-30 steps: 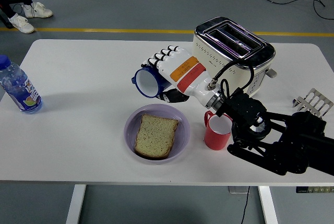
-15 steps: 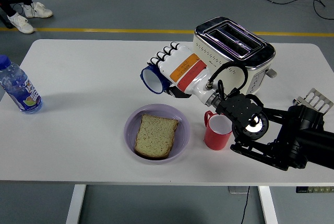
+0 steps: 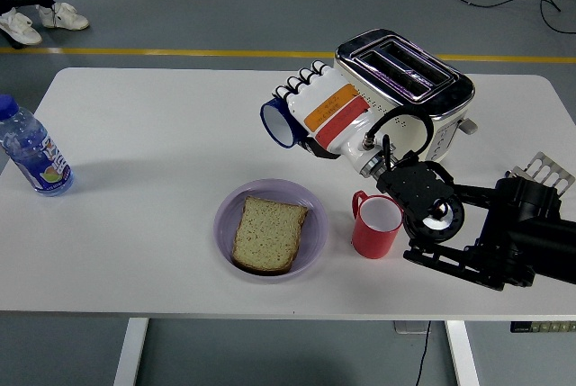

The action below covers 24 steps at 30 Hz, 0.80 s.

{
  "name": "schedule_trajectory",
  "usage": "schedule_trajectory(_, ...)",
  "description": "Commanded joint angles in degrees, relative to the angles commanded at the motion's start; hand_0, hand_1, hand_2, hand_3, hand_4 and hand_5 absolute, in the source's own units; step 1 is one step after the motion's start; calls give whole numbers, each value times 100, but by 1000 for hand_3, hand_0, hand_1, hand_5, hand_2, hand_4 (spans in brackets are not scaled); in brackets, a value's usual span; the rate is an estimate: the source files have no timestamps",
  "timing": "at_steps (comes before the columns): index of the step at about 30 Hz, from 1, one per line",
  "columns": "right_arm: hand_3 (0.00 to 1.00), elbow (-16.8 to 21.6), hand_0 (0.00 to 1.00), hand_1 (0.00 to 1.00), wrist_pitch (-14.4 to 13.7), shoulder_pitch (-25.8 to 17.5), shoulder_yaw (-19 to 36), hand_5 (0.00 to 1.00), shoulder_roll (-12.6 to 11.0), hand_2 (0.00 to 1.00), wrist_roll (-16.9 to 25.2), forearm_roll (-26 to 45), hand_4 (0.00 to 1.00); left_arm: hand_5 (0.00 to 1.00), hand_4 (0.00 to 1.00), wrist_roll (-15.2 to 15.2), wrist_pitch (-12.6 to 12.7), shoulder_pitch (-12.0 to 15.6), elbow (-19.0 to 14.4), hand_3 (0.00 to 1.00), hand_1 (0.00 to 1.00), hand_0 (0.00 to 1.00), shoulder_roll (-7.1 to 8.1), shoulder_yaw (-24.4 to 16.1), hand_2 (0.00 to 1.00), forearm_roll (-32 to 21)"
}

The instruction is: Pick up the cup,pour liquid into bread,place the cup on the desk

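gripping the blue cup (image 3: 281,122) on its side, our right hand (image 3: 326,114) has drawn back from over the bread slice (image 3: 268,233) in its purple bowl (image 3: 310,246) below-left; pouring looks finished, so next we set it down near the red mug (image 3: 375,227).

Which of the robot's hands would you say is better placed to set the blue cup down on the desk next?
The right hand: it already grips the blue cup, tilted on its side above the table beside the toaster. No left arm is in view.
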Motion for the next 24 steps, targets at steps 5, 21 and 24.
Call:
schedule_trajectory(5, 560, -19, 411, 439, 0, 1, 65, 2, -21, 558, 29, 0, 643, 998, 460, -2, -2, 3, 0, 702, 331, 345, -1, 8, 409, -11)
schedule_trajectory(21, 560, 463, 436, 443, 0, -481, 755, 2, -229, 559, 1260, 971, 644, 998, 460, -12, -6, 5, 0, 703, 332, 347, 1, 41, 408, -38)
schedule_trajectory(24, 560, 878, 436, 443, 0, -712, 1289, 2, -469, 559, 1774, 1731, 644, 998, 460, -15, -5, 11, 0, 703, 332, 347, 4, 35, 408, -34)
